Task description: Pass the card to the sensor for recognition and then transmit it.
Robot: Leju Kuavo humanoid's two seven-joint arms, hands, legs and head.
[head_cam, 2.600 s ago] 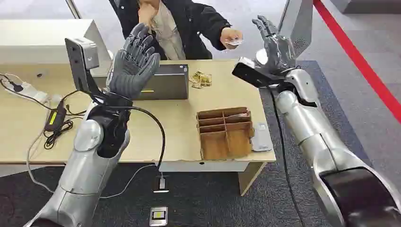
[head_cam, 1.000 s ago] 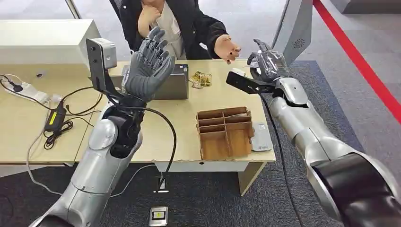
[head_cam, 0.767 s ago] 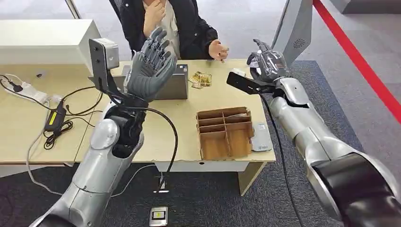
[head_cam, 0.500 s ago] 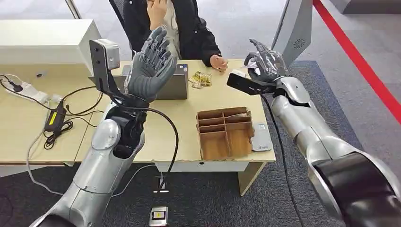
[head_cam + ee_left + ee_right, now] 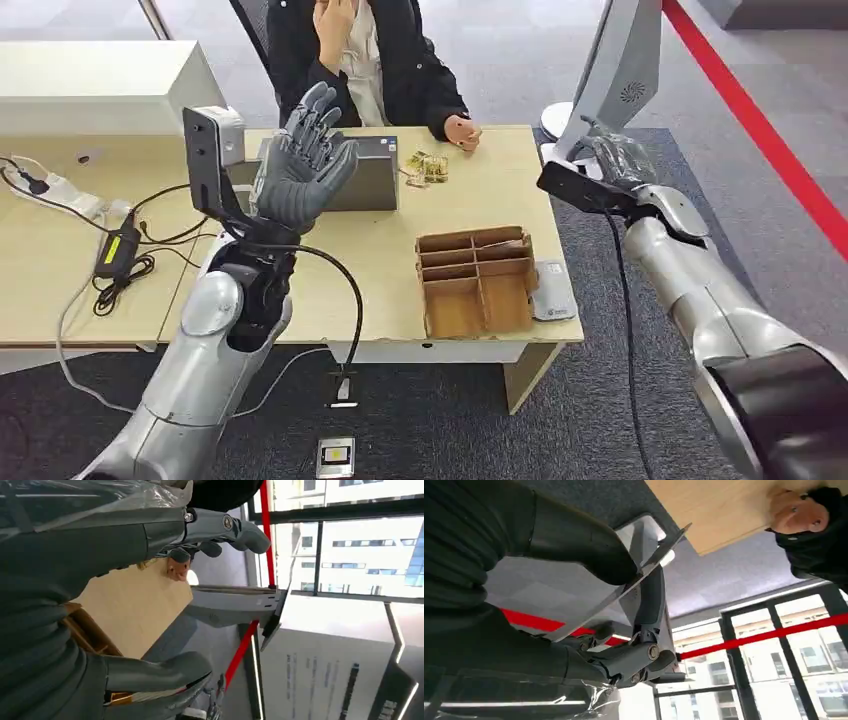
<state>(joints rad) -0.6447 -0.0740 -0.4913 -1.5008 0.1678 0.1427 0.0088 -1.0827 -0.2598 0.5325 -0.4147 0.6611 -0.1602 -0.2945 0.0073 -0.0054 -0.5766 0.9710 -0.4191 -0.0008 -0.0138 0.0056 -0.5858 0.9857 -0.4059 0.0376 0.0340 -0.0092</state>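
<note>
Fingers of the right hand (image 5: 622, 158) pinched the card (image 5: 624, 592) against the thumb, off the far right corner of the surface (image 5: 480, 200), just beside a grey stand (image 5: 620, 60). The left hand (image 5: 300, 170) was raised over the surface, spread and holding nothing. A person's hand (image 5: 462, 131) rested on the far edge, near the small gold pieces.

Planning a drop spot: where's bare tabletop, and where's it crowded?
Bare patches: between the wooden organizer and the left arm's cable, and behind the organizer up to the gold clips and the person's hand. Crowded: far left by the cables and adapter, and behind the left hand at the grey box.
</note>
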